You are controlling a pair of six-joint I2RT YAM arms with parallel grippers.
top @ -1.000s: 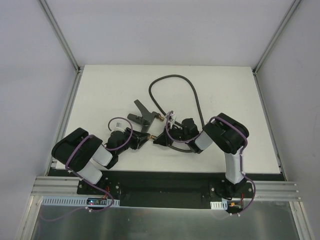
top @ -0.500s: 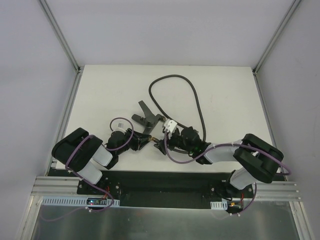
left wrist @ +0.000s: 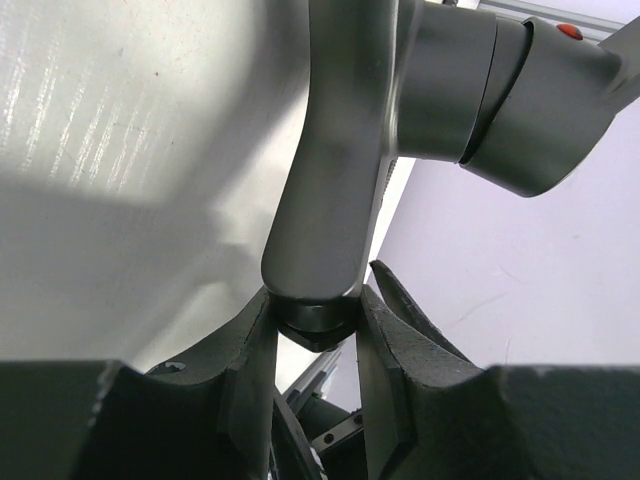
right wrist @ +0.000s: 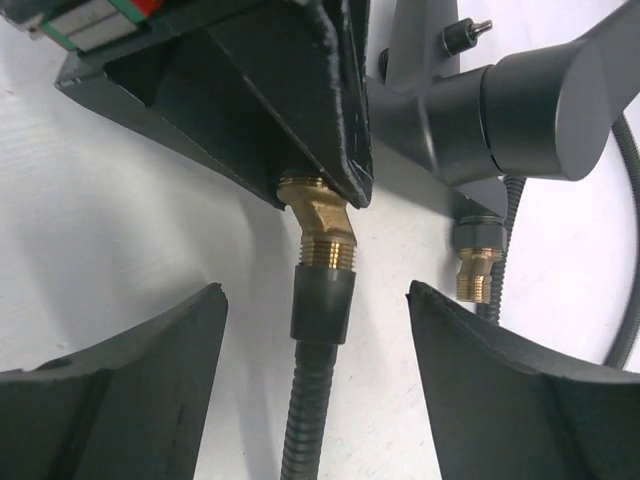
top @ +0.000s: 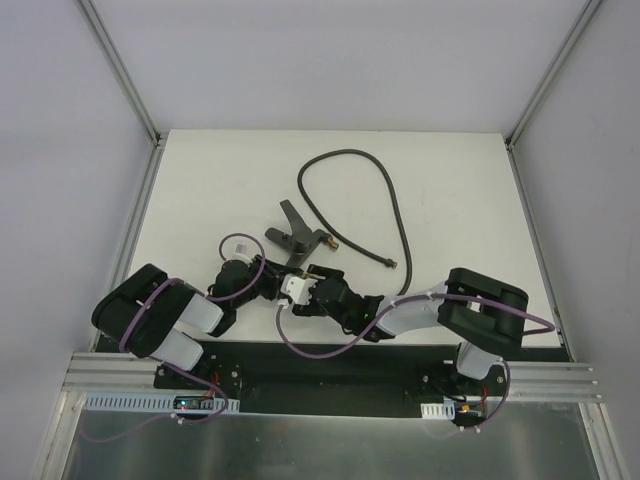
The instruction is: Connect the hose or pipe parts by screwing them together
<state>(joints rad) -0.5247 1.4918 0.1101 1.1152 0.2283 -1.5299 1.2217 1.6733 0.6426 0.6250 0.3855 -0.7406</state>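
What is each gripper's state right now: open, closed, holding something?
Left gripper: closed on the forked fitting.
Right gripper: open, straddling the hose end, not gripping.

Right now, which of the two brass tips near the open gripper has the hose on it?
The brass tip between the right gripper's open fingers: the hose runs from it. The other brass tip, under the grey fitting, ends bare.

In the right wrist view the brass end (right wrist: 320, 228) of the hose (right wrist: 312, 400) goes up under a black finger (right wrist: 300, 110) of the left gripper (left wrist: 315, 335) — where it stops is hidden. The hose itself runs off the bottom edge. In the left wrist view the fitting (left wrist: 335, 170) is cut off at the top, and its foot sits tucked between the fingers. From above, the right gripper (top: 300, 290) covers that spot — too small to tell what touches.
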